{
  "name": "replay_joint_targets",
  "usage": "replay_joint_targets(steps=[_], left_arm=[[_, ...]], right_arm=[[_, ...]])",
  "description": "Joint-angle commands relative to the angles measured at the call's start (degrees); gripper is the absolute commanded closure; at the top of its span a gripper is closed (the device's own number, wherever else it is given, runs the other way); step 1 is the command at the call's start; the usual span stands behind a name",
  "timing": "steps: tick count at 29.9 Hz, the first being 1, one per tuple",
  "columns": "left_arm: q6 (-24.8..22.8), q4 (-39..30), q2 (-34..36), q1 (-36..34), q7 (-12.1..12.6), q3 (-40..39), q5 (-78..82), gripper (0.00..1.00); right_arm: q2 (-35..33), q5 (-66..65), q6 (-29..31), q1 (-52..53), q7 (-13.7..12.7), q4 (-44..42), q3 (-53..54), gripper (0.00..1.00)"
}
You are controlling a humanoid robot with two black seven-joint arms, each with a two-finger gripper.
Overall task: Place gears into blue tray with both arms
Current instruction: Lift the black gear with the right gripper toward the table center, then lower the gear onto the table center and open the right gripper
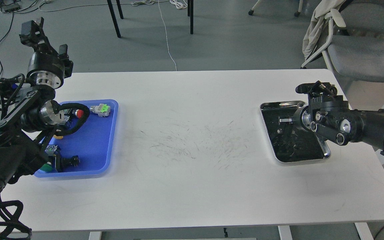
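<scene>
The blue tray [95, 140] lies at the table's left side. It holds button switches with red [78, 113] and green [103, 108] caps and a black part [70, 161]. My left gripper [45, 39] is raised beyond the tray's far left corner, pointing away, open and empty. My right gripper [316, 89] hovers low over the middle of the steel tray [278, 104]; its fingers are dark and cannot be told apart. The gears cannot be made out singly: only small dark bits show on that tray's black liner.
The white table [192, 186] is scuffed in the middle. My left arm's cable loop [78, 123] hangs over the blue tray. A grey chair [358, 53] stands past the far right corner, and table legs and floor cables lie behind the table.
</scene>
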Motion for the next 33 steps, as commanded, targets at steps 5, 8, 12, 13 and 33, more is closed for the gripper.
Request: replay_joint_targets(steps=[5, 8, 12, 13, 33], left_arm=[[0.0, 0.1, 0.5, 0.0, 0.1, -0.1, 0.0, 0.02], [0.0, 0.1, 0.9, 0.0, 0.0, 0.0, 0.0, 0.02], [0.0, 0.1, 1.3, 0.0, 0.1, 0.0, 0.0, 0.02], [0.0, 0.1, 1.3, 0.0, 0.1, 0.0, -0.1, 0.02], [0.0, -0.3, 2.8, 1.3, 0.0, 0.1, -0.1, 0.02]], right_arm=[[-3.5, 1.1, -0.1, 13.9, -0.1, 8.9, 1.7, 0.96], [-6.3, 3.9, 0.2, 20.8, -0.1, 13.4, 3.6, 0.96], [-5.5, 8.7, 0.3, 25.2, 0.3, 17.4, 3.9, 0.96], [-4.8, 9.2, 0.0, 25.3, 0.7, 18.0, 4.2, 0.96], [16.1, 9.3, -13.7, 4.8, 6.2, 9.7, 11.1, 0.95]])
